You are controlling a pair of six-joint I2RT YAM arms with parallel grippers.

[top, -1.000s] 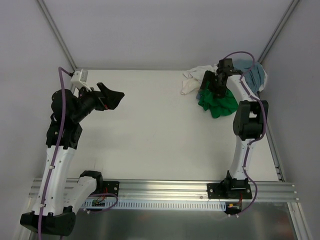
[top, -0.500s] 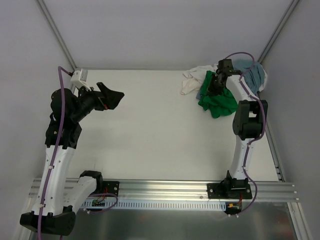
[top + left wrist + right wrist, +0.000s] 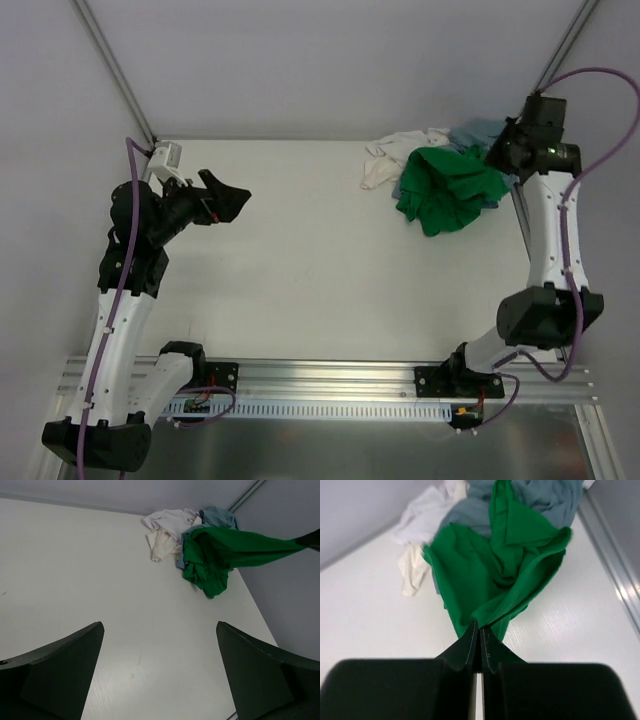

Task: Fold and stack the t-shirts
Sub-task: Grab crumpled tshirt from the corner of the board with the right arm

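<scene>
At the far right corner of the tabletop (image 3: 300, 270), my right pincer (image 3: 479, 630) is pressed together on a thin fold of the green shirt (image 3: 445, 190). It holds that edge up off the heap, so the cloth stretches in a taut band while the rest trails down onto the tabletop. The shirt's lower part lies against the blue shirt (image 3: 478, 130) and the white shirt (image 3: 385, 160), both crumpled in the same corner. My left pincer (image 3: 159, 630) hangs spread wide and empty over the left side, well apart from the pile. I judge the cloth light, limp and apt to drag its neighbours along, and a pinch on one layer may slip. For folding I would want a shoulder or hem corner in each pincer, so the shirt hangs flat.
</scene>
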